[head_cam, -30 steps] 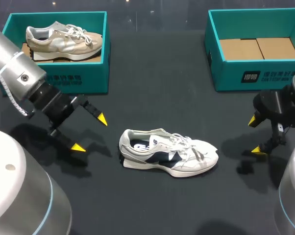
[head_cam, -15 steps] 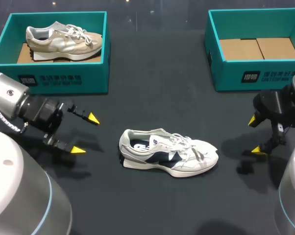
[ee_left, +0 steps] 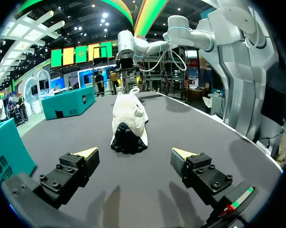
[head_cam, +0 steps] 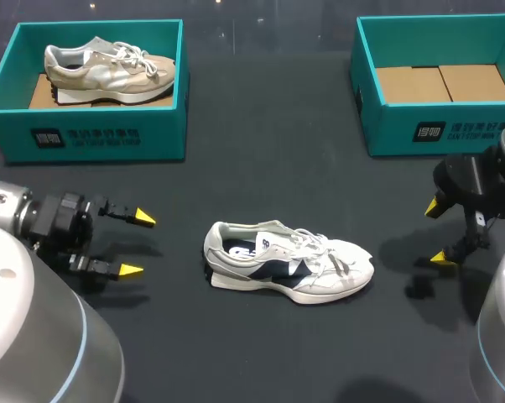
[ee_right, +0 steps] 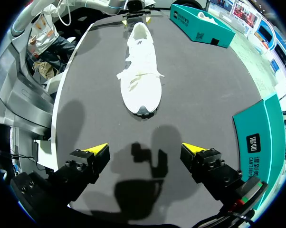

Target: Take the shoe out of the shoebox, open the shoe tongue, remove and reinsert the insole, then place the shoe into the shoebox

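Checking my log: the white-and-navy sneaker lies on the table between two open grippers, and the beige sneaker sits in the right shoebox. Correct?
Not quite: the head view shows the beige sneaker in the left shoebox; the rest stands.

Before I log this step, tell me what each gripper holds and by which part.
Nothing is held. The left gripper and right gripper are open, apart from the white shoe.

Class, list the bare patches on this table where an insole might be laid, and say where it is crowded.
Free: the table between the left box and right box; the strip nearer the robot than the white shoe; inside the right box. Crowded: the left box, filled by a beige shoe; beside the left tool and right tool.
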You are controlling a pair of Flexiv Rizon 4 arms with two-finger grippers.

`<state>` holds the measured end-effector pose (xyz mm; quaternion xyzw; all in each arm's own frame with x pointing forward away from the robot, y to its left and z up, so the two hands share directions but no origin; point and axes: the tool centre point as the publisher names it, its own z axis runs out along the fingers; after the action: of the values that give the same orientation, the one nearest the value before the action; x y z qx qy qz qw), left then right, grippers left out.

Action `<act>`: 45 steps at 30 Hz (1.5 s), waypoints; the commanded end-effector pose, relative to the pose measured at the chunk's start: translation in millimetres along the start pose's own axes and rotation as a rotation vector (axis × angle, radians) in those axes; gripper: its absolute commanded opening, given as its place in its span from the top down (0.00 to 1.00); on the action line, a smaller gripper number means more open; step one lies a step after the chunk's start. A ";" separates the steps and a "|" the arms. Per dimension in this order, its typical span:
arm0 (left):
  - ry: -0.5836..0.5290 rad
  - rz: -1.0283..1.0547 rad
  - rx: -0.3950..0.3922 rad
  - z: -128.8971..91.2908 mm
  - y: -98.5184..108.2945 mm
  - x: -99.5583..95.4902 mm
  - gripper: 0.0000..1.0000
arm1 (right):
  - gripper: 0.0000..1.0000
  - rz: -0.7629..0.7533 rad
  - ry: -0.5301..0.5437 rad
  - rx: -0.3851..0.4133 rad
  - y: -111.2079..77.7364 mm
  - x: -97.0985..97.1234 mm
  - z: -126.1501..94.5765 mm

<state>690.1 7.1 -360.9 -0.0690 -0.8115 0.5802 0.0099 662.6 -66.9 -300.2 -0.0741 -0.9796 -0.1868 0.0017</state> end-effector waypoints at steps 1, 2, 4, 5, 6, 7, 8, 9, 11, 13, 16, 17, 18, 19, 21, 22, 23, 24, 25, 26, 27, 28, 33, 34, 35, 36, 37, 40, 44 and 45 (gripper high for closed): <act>0.000 0.000 -0.004 0.2 -0.9 -0.1 0.00 | 0.00 0.001 -0.004 0.003 0.1 1.8 0.5; -0.007 -0.008 -0.004 2.0 1.7 -1.4 0.00 | 0.00 0.001 -0.004 0.003 0.1 1.8 0.5; -0.025 -0.025 0.006 4.3 5.1 -1.9 0.00 | 0.00 0.001 -0.004 0.003 0.1 1.8 0.5; -0.025 -0.036 0.016 5.3 6.1 -2.7 0.00 | 0.00 0.001 -0.004 0.003 0.1 1.8 0.5; -0.025 -0.042 0.025 6.3 7.2 -3.6 0.00 | 0.00 0.001 -0.004 0.003 0.1 1.8 0.5; -0.037 -0.049 0.021 7.6 8.1 -4.6 0.00 | 0.00 0.001 -0.004 0.003 0.1 1.8 0.5; -0.037 -0.052 0.020 8.5 8.4 -5.2 0.00 | 0.00 0.001 -0.004 0.003 0.1 1.8 0.5; -0.036 -0.052 0.022 9.1 8.6 -5.4 0.00 | 0.00 0.001 -0.004 0.003 0.1 1.8 0.5; -0.039 -0.053 0.023 10.6 9.0 -6.4 0.00 | 0.00 0.001 -0.004 0.003 0.1 1.8 0.5; -0.038 -0.052 0.025 11.7 9.4 -7.1 0.00 | 0.00 0.001 -0.004 0.003 0.1 1.8 0.5; -0.039 -0.055 0.025 14.0 11.3 -9.5 0.00 | 0.00 0.001 -0.004 0.003 0.1 1.8 0.5; -0.039 -0.056 0.025 14.5 11.9 -10.5 0.00 | 0.00 0.001 -0.004 0.003 0.1 1.8 0.5; -0.038 -0.058 0.025 15.4 12.6 -11.4 0.00 | 0.00 0.001 -0.004 0.003 0.1 1.8 0.5; -0.036 -0.062 0.026 16.3 13.2 -12.4 0.00 | 0.00 0.001 -0.004 0.003 0.1 1.8 0.5; -0.030 -0.066 0.028 19.4 14.1 -15.0 0.00 | 0.00 0.001 -0.004 0.003 0.1 1.8 0.5; -0.027 -0.069 0.029 21.1 14.3 -16.1 0.00 | 0.00 0.001 -0.004 0.003 0.1 1.8 0.5; -0.024 -0.070 0.030 23.3 14.4 -17.0 0.00 | 0.00 0.001 -0.004 0.003 0.1 1.8 0.5; -0.019 -0.072 0.032 25.8 14.4 -17.9 0.00 | 0.00 0.001 -0.004 0.003 0.1 1.8 0.5; -0.016 -0.074 0.033 28.4 14.5 -18.8 0.00 | 0.00 0.001 -0.004 0.003 0.1 1.8 0.5; -0.010 -0.076 0.036 31.3 14.6 -19.4 0.00 | 0.00 0.001 -0.004 0.003 0.1 1.8 0.5; -0.007 -0.076 0.038 34.1 14.5 -19.5 0.00 | 0.00 0.001 -0.004 0.003 0.1 1.8 0.5; -0.002 -0.077 0.041 36.7 14.5 -19.7 0.00 | 0.00 0.001 -0.004 0.003 0.1 1.8 0.5; 0.011 -0.078 0.038 51.5 15.1 -18.4 0.00 | 0.00 0.001 -0.004 0.003 0.1 1.8 0.5; 0.012 -0.081 0.038 54.0 15.3 -18.5 0.00 | 0.00 0.001 -0.004 0.003 0.1 1.8 0.5; 0.019 -0.088 0.046 55.9 15.5 -18.8 0.00 | 0.00 0.001 -0.004 0.003 0.1 1.8 0.5; 0.018 -0.089 0.046 58.5 15.8 -19.5 0.00 | 0.00 0.001 -0.004 0.003 0.1 1.8 0.5; 0.025 -0.094 0.049 60.6 15.9 -19.5 0.00 | 0.00 0.001 -0.004 0.003 0.1 1.8 0.5; 0.031 -0.109 0.054 67.2 15.3 -19.1 0.00 | 0.00 0.001 -0.004 0.003 0.1 1.8 0.5; 0.032 -0.118 0.058 75.4 12.4 -19.2 0.00 | 0.00 0.001 -0.004 0.003 0.1 1.8 0.5; 0.032 -0.120 0.059 77.5 11.7 -19.1 0.00 | 0.00 0.001 -0.004 0.003 0.1 1.8 0.5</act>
<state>701.6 -57.7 -393.5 -0.0299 -0.7959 0.6018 0.0595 662.5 -66.9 -300.1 -0.0741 -0.9796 -0.1868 0.0017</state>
